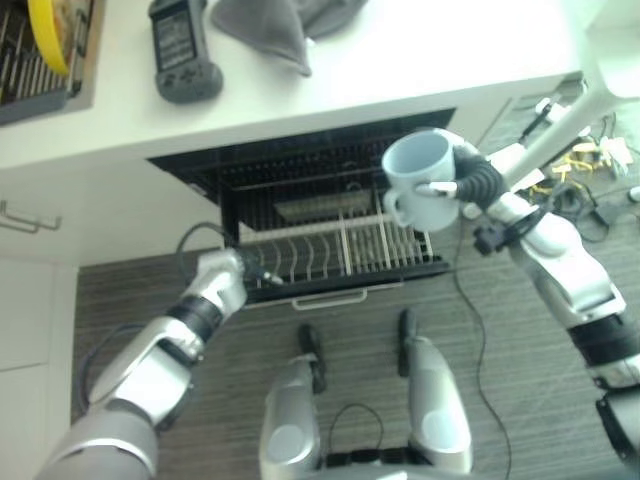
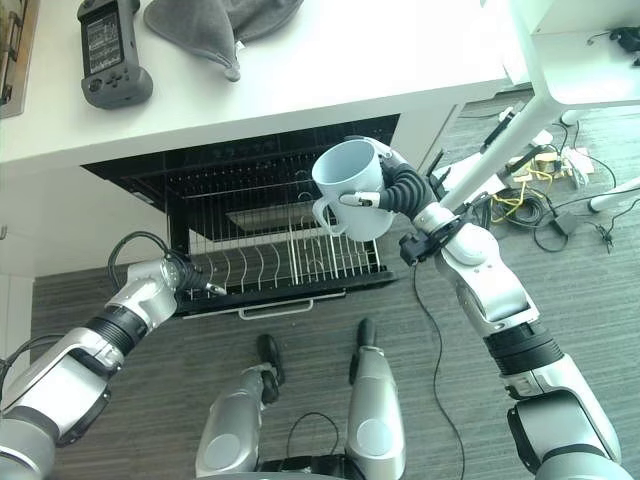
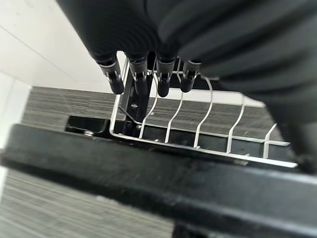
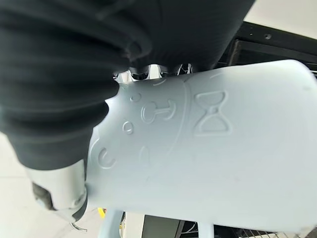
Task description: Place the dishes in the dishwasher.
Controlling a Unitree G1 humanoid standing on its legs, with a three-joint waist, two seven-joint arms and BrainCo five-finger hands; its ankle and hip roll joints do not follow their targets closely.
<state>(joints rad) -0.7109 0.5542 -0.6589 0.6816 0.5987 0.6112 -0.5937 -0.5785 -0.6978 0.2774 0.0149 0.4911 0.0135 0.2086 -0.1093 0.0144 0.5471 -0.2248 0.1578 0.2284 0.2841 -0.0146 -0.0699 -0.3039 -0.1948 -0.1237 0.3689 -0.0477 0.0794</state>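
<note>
L hand (image 2: 172, 274) is being held at the front left corner of the pulled-out rack (image 2: 300, 262), lower left of frame; in the wrist view its fingers (image 3: 140, 82) are hanging fairly straight over the white wire tines w/ nothing gripped.

Centre-right of frame, a pale blue mug (image 2: 353, 190) is being carried above the rack by the R hand (image 2: 398, 190), fingers wrapped round the body, handle pointing down, mouth tilted up-left. Mug judged stiff, ceramic-like, smooth and a bit slippery, chippable; light enough for one hand. Best gripped round the body or by the handle.

Raised motifs (anchor, hourglass shape) are being shown on the mug; no readable writing.

Upper left, on the white counter (image 2: 330, 60): dark handheld device (image 2: 113, 48), grey cloth (image 2: 215, 25).
</note>
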